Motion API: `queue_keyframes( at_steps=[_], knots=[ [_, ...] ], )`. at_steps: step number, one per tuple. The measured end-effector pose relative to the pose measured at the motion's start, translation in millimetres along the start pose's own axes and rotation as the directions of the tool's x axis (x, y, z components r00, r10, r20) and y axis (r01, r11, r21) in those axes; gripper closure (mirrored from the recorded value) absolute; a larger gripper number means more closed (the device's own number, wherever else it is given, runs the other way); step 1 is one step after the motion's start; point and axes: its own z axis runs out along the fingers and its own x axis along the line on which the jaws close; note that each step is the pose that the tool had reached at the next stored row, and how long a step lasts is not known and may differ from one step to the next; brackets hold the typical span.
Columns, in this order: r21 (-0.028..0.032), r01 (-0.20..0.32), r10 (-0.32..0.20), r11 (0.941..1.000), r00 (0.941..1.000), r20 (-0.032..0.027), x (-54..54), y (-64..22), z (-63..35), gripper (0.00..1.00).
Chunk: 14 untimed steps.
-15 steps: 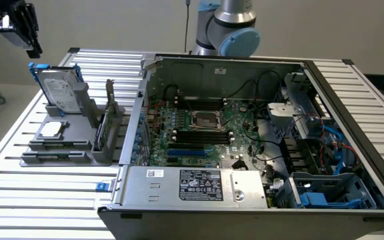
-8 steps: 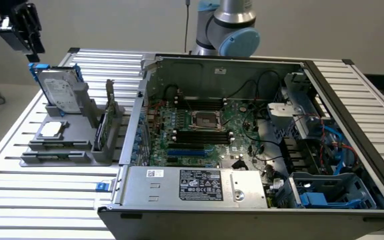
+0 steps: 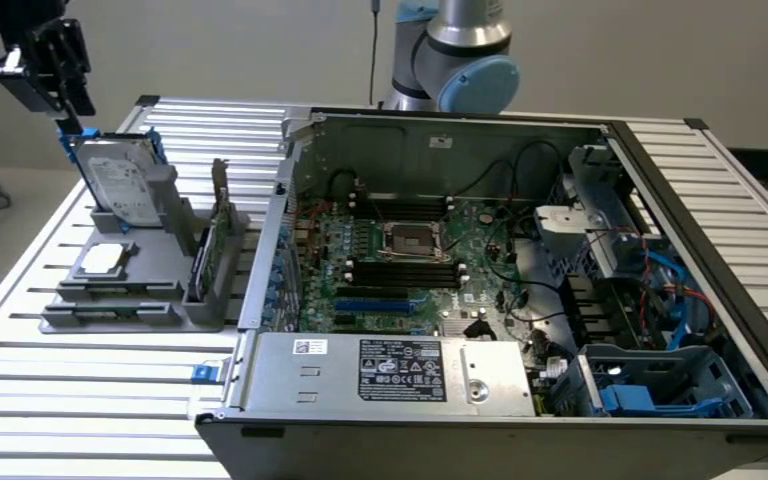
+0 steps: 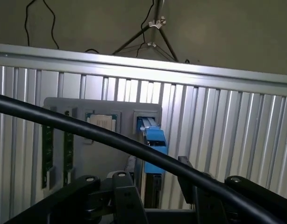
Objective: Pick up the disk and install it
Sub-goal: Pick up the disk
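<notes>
The surface [image 3: 77, 390] is ribbed silver metal with a soft shine. On its left, the holder [image 3: 131, 310] is dull grey plastic. The disk [image 3: 120, 180] is smooth silver-grey metal with a white label that looks like paper, and its frame is bright blue plastic. The chip [image 3: 101, 258] has a smooth silver metal top. The end effector [image 3: 69, 112] is black and dull. The case [image 3: 491, 135] is plain grey metal, not shiny. Its power box [image 3: 317, 375] on the near side is pale metal with a black sticker. The cage [image 3: 664, 385] at the near right is blue plastic. The arm [image 3: 464, 40] is shiny silver metal with a smooth blue cap.
</notes>
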Motion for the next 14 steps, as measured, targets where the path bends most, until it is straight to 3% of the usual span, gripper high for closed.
queue_keyframes(
  at_steps=[14],
  knots=[
    [0.0003, -0.090, 0.090, 0.9960, 0.9960, -0.0055, 0.0, 1.3, 25.1, 0.52]
  ],
)
